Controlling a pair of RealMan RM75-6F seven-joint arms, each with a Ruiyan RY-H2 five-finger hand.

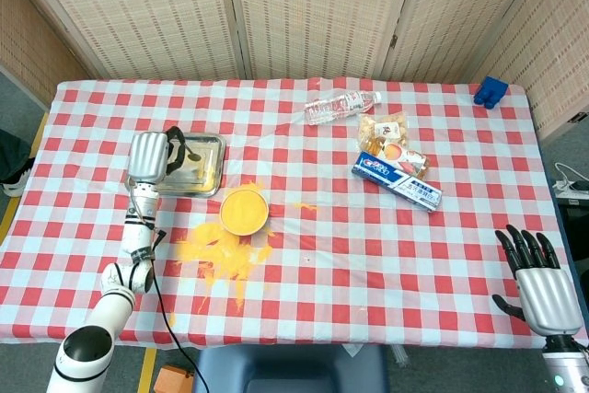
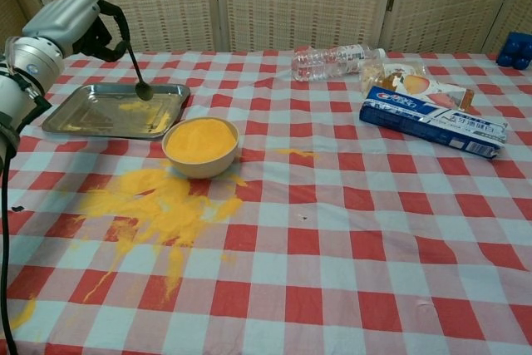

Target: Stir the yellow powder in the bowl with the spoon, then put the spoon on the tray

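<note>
Chest view shows the left hand (image 2: 71,22) above the far left corner of the tray (image 2: 83,126), its fingers (image 2: 112,18) curled around the handle of the spoon (image 2: 137,68). The spoon hangs steeply, long axis near vertical, handle up in the hand and its dark head pointing down over the tray's middle; whether the head touches the tray cannot be told. The bowl (image 2: 201,145), full of yellow powder (image 2: 199,139), stands just right of the tray's near right corner, with spilled powder (image 2: 154,201) spread on the surface (image 2: 349,239) nearer the robot than the tray. Well right of the tray lies a blue and white toothpaste box (image 2: 432,120) bearing red and white print, not legible, beside a snack packet (image 2: 407,85) and a clear bottle (image 2: 337,60) on its side. Head view alone shows the right hand (image 1: 538,283), far right of the tray at the surface's near edge, fingers (image 1: 520,246) spread and holding nothing; there the spoon is barely discernible against the left hand (image 1: 152,156).
</note>
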